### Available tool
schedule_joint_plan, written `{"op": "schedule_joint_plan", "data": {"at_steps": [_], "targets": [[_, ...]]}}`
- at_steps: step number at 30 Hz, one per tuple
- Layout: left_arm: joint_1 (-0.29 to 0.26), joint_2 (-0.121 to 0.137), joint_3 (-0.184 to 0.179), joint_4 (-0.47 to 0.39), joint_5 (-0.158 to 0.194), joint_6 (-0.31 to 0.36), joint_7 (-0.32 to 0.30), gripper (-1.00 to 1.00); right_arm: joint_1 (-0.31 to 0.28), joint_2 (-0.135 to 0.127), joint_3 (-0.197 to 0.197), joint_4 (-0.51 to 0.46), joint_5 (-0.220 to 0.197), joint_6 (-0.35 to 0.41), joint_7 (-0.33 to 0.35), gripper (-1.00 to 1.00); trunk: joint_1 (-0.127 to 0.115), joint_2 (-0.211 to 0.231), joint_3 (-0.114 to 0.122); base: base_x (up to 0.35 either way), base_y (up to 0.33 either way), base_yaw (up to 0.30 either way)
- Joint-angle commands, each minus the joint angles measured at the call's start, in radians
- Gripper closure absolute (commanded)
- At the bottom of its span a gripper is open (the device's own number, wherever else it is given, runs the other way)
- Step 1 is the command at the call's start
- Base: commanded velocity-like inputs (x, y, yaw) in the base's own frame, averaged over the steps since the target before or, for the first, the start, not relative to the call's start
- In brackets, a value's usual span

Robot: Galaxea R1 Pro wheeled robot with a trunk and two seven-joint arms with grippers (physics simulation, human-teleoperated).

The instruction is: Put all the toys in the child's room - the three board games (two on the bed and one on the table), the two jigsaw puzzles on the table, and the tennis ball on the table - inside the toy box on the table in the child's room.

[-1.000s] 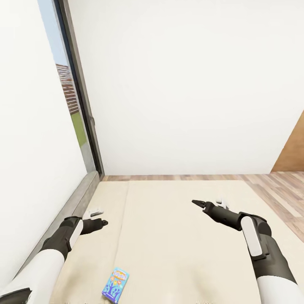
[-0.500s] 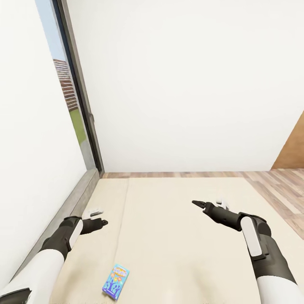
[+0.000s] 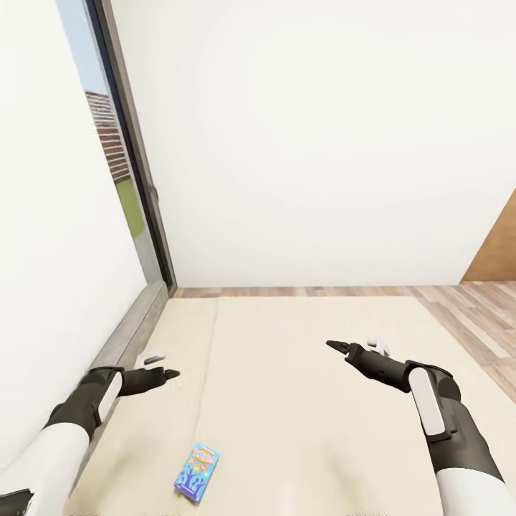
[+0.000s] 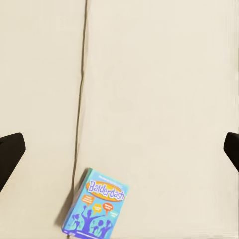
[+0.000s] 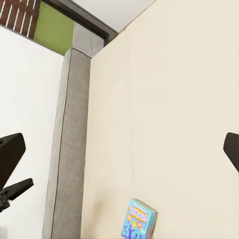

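Board game, a small blue box lettered "Balderdash", lies flat on the beige bed, near and left of centre. Beyond it both grippers hover empty with jaws spread wide: left, right. Farther: grey headboard, window.

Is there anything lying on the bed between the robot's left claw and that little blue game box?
Nothing visible. The blue Balderdash box lies alone on bare beige mattress, and the open left gripper hovers above and beyond it with only mattress between them.
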Motion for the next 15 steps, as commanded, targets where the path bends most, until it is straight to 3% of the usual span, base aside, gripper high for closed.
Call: {"op": "schedule_joint_plan", "data": {"at_steps": [1, 7, 15], "targets": [[-0.001, 0.012, 0.004, -0.001, 0.002, 0.011, -0.04, -1.0, -0.001, 0.0, -0.002, 0.0, 0.006, 0.005, 0.009, -1.0, 0.001, -0.002, -0.004, 0.0, 0.0, 0.0], [-0.001, 0.029, 0.003, -0.001, -0.001, 0.013, -0.087, -1.0, -0.001, 0.0, -0.002, 0.0, 0.006, 0.005, 0.008, -1.0, 0.001, -0.002, -0.014, 0.0, 0.0, 0.0], [-0.001, 0.032, 0.002, -0.001, -0.002, 0.013, -0.094, -1.0, -0.001, 0.0, -0.002, 0.0, 0.005, 0.005, 0.008, -1.0, 0.001, -0.002, -0.027, 0.0, 0.0, 0.0]]}}
